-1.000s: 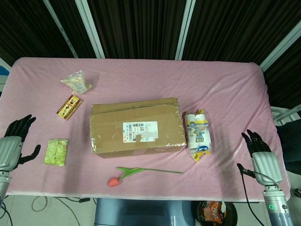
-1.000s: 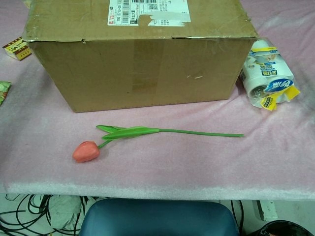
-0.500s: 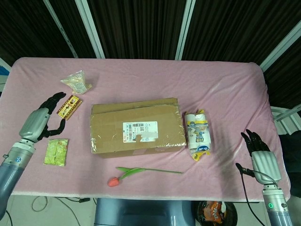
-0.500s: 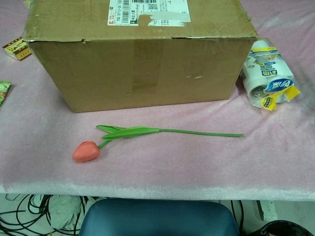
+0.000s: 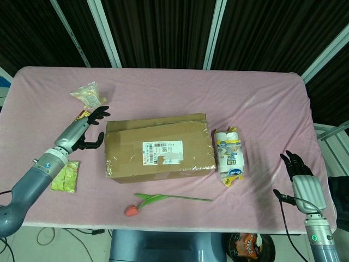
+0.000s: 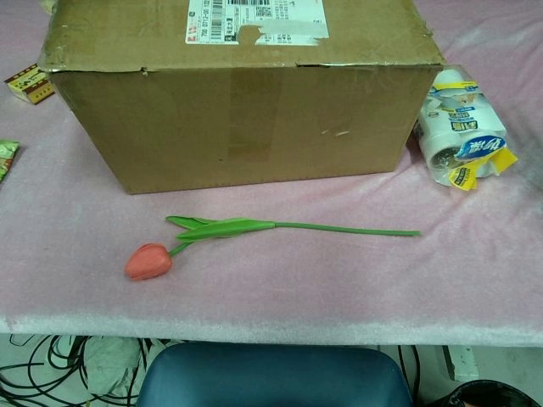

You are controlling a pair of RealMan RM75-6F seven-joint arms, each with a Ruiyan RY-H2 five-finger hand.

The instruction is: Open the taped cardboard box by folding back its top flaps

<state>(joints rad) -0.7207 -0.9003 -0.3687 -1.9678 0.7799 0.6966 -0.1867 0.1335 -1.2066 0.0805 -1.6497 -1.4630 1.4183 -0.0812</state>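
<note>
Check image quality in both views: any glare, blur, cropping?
Head view: even light, glare off the tape on the box and a sheen on the pink cloth; left hand slightly soft. Chest view: sharp, soft shadow under the tulip; box top cropped, no hands shown.

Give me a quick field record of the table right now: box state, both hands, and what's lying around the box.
box: cardboard box closed, top flaps flat, shipping label on top
left hand: left hand open, fingers spread, just off the box's left end, not touching that I can see
right hand: right hand open, at the table's near right edge, far from the box
front of box: tulip lying flat, bloom to the left
right of box: tissue pack
left of box: green packet, clear snack bag
surface: pink cloth
</note>
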